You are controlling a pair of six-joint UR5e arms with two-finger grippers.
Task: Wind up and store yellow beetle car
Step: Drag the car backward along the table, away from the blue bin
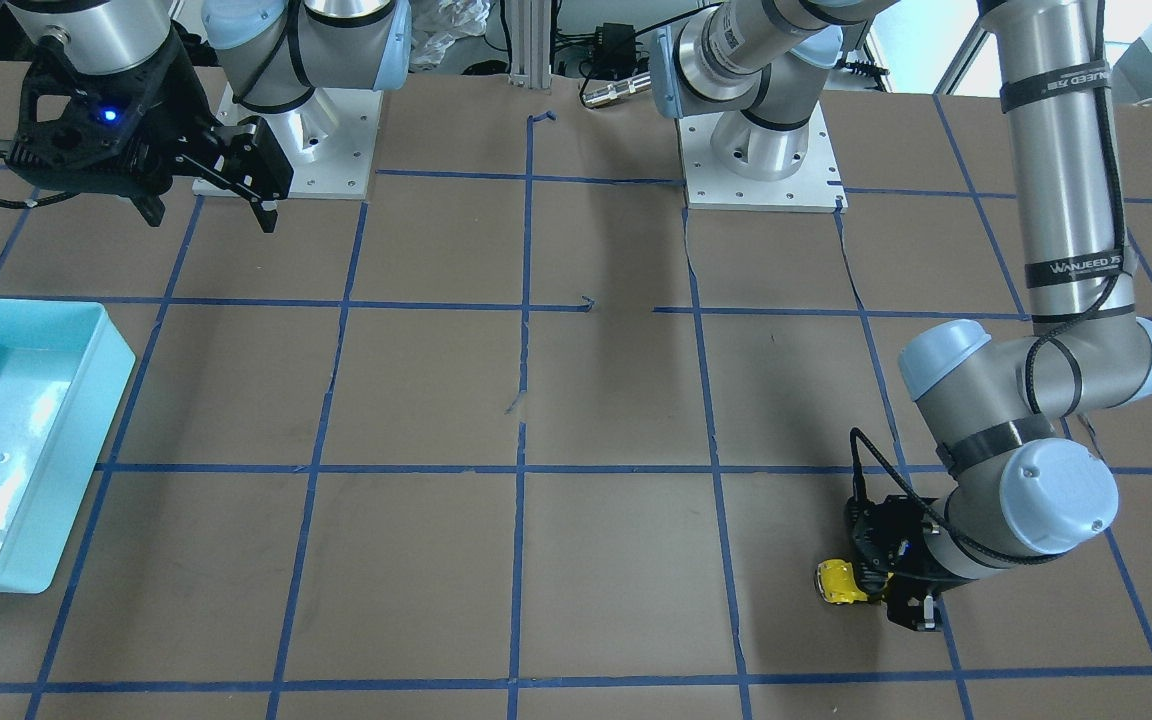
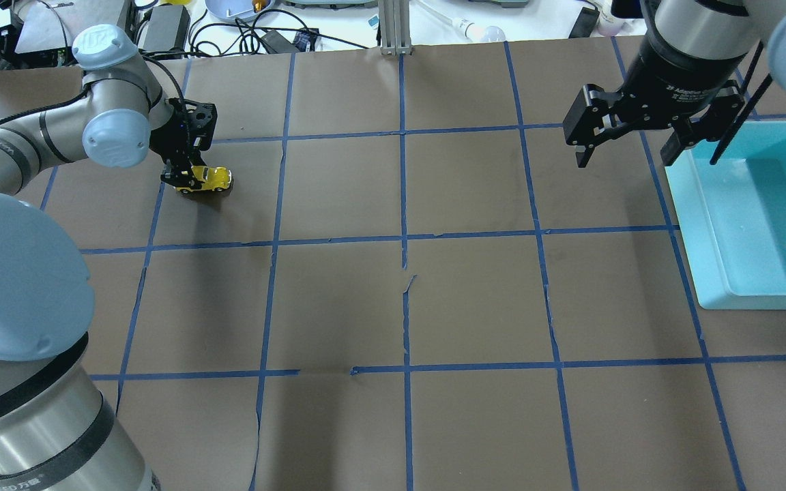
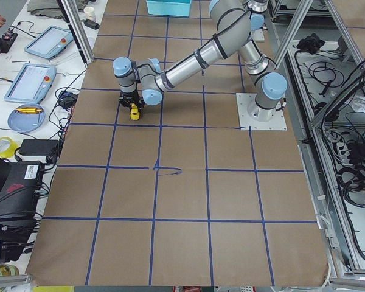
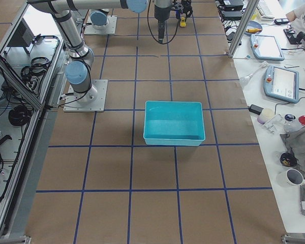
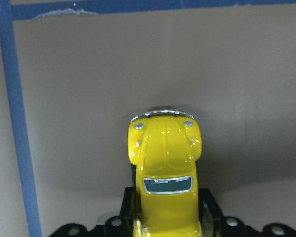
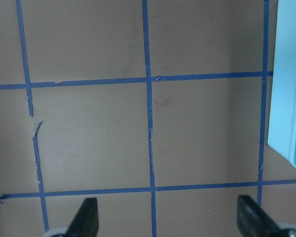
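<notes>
Brown table [image 2: 475,300] carries yellow beetle car [image 2: 212,179], left jaws clamping it.

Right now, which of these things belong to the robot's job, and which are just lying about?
Job: yellow beetle car, held in the left gripper; teal bin, likely where it gets stored; right gripper, open and empty.
Lying about: tablet-like controllers, blue dish and mug on the side benches.

You can read "WANJEED" on the black strap [image 1: 1076,268] around the left arm [image 1: 1056,170], and "2F Adaptive" on the right hand [image 2: 625,158].
</notes>
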